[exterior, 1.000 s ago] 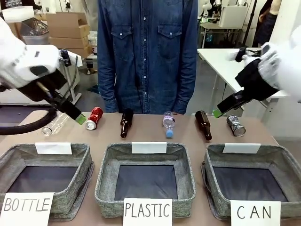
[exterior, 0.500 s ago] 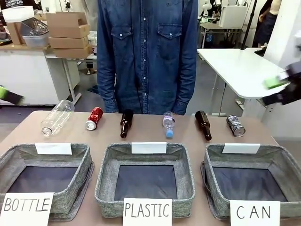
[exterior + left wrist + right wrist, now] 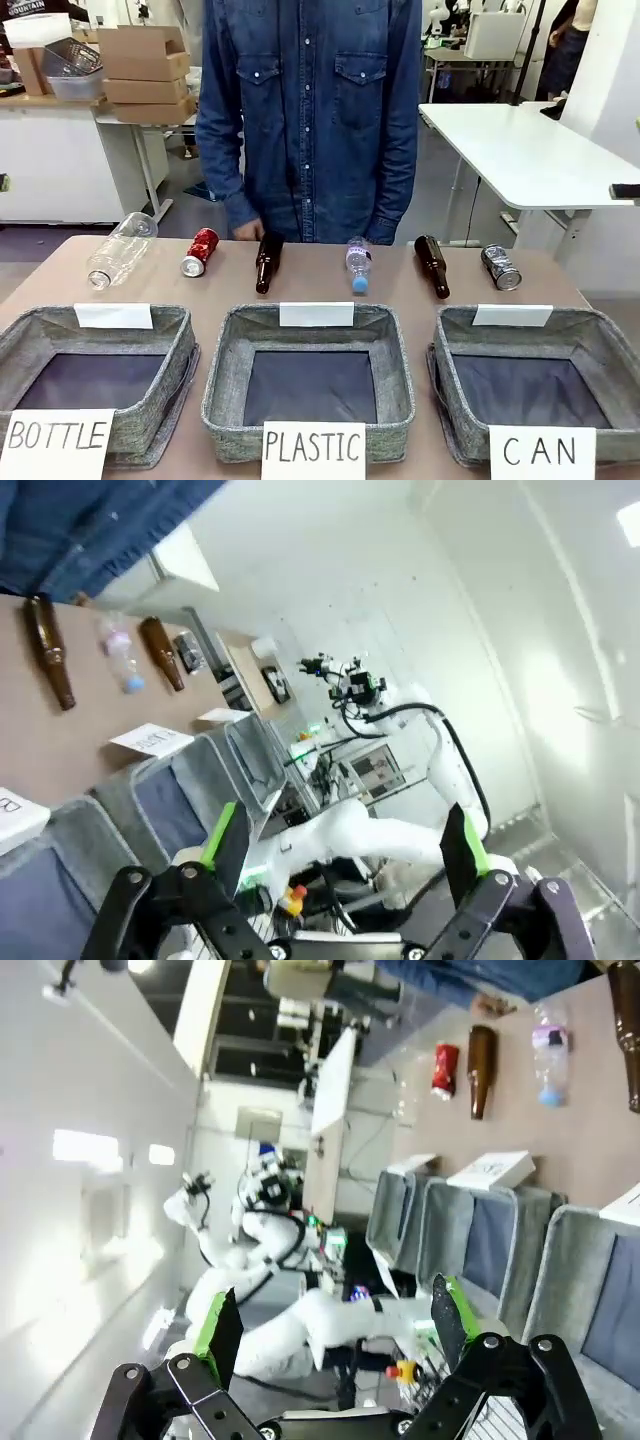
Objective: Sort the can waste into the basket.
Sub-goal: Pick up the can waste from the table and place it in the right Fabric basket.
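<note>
Start with the silver can (image 3: 501, 267), lying on its side at the right of the front view, just behind the CAN basket (image 3: 590, 322) in the lower right corner. Then fetch the red can (image 3: 201, 251) from left of centre, between a clear plastic bottle (image 3: 120, 250) and a brown glass bottle (image 3: 266, 262), well apart from that basket. Come down from above, with jaws across the round body and square to its long axis, to avoid rolling it or nudging the second brown bottle (image 3: 432, 265) just beside the silver can. Let go low over the basket's dark bottom, not onto the rim. Note the left gripper (image 3: 342, 840) at the bottom of its wrist view, spread fully wide, green pads (image 3: 220, 832) well apart, grasping and touching nothing. Note the right gripper (image 3: 335, 1328) at the bottom of its own view in the same state: spread wide, empty, off the table.
</note>
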Motion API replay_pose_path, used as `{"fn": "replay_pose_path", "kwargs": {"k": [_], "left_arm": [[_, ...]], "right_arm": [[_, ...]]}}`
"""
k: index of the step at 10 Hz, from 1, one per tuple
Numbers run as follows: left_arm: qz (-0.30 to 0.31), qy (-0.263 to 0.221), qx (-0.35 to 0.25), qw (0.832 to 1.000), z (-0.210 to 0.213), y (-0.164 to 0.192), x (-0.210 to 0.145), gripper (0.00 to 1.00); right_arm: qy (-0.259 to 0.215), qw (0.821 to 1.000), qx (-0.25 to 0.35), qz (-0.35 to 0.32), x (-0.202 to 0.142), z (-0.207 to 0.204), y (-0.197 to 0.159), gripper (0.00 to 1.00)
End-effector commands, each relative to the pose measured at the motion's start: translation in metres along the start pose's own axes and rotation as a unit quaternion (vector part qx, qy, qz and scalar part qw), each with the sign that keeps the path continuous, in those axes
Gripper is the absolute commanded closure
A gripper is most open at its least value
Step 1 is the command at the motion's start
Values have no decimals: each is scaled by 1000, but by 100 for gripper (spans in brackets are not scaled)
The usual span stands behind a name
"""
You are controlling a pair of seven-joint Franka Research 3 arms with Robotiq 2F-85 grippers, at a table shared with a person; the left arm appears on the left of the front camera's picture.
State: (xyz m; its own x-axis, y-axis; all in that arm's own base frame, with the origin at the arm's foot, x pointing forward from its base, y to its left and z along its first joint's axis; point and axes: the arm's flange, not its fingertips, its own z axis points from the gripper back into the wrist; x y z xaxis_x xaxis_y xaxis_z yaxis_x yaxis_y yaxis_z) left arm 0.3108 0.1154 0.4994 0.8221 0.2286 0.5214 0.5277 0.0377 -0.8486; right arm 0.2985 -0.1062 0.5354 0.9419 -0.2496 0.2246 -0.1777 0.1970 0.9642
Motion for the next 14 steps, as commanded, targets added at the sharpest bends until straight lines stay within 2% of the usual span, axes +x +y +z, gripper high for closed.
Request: {"fn": "replay_pose_path", "kwargs": {"k": [1,7,8,9,10,11,12,13,14], "left_arm": [[-46,54,-27,997,0,-27,-6,0],[-46,54,-27,997,0,-27,-6,0],[-46,54,-27,997,0,-27,-6,0],[-46,54,-27,997,0,-27,-6,0],[-46,54,-27,997,0,-27,-6,0],[-46,54,-27,997,0,-27,-6,0],[-46,54,-27,997,0,-27,-6,0],[-46,54,-27,997,0,-27,-6,0],[-46,54,-27,997,0,-27,-6,0]], "right_arm": [[40,998,-9,42,-3,-6,10,0],[39,999,-13,28,-9,-9,11,0],[56,980,-181,60,13,-31,5,0],[69,949,-298,81,33,-52,-6,0],[55,906,-409,90,53,-68,-24,0],[55,881,-460,93,68,-78,-41,0],[53,870,-481,94,77,-80,-53,0],[47,870,-481,94,78,-78,-57,0],[44,892,-442,88,74,-71,-54,0]]}}
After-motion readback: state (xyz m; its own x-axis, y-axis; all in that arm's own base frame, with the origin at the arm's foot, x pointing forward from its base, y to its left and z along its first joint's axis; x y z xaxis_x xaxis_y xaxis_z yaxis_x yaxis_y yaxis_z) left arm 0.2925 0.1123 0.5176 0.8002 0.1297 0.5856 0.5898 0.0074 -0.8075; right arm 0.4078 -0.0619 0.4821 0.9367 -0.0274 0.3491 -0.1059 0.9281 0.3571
